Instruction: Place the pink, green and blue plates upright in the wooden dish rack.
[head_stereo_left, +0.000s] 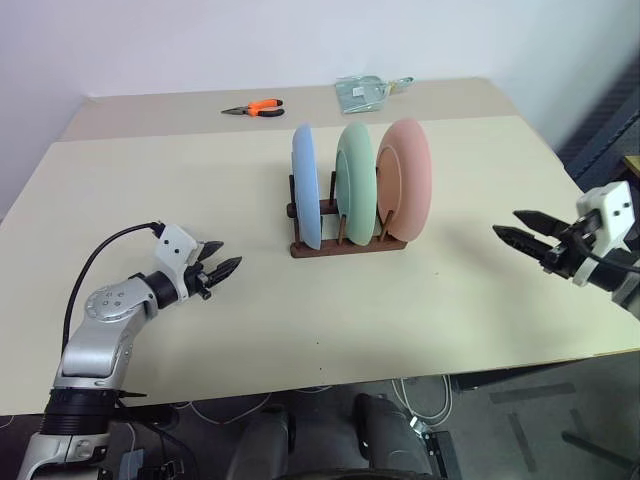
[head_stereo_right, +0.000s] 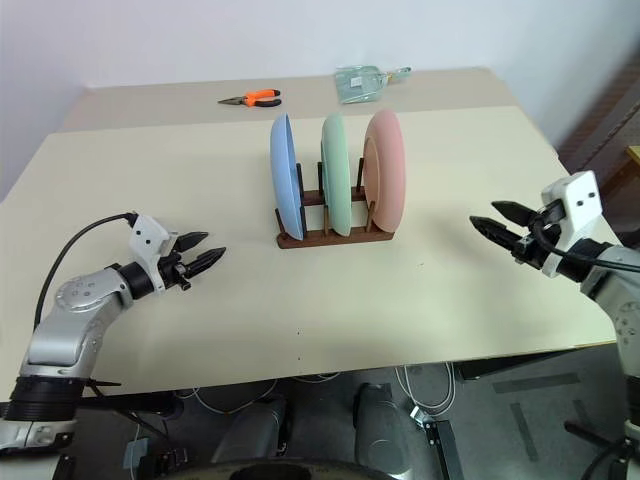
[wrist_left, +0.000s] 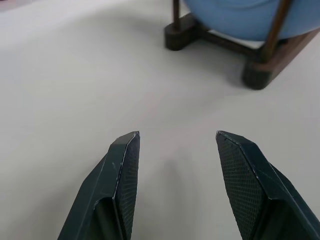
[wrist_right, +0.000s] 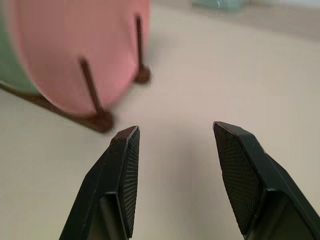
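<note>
All three plates are seated upright in the wooden dish rack (head_stereo_left: 345, 243) mid-table: blue plate (head_stereo_left: 306, 185) on the robot's left, green plate (head_stereo_left: 354, 180) in the middle, pink plate (head_stereo_left: 405, 178) on the right. Left gripper (head_stereo_left: 222, 269) and right gripper (head_stereo_left: 512, 232) are held apart-fingered and empty, well clear on either side of the rack. Orange-handled pliers (head_stereo_left: 254, 108) are seen at the far edge.

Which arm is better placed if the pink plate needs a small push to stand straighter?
Probably the right: its open tool is on the pink plate's side of the wooden dish rack. The left tool is beyond the blue plate.
</note>
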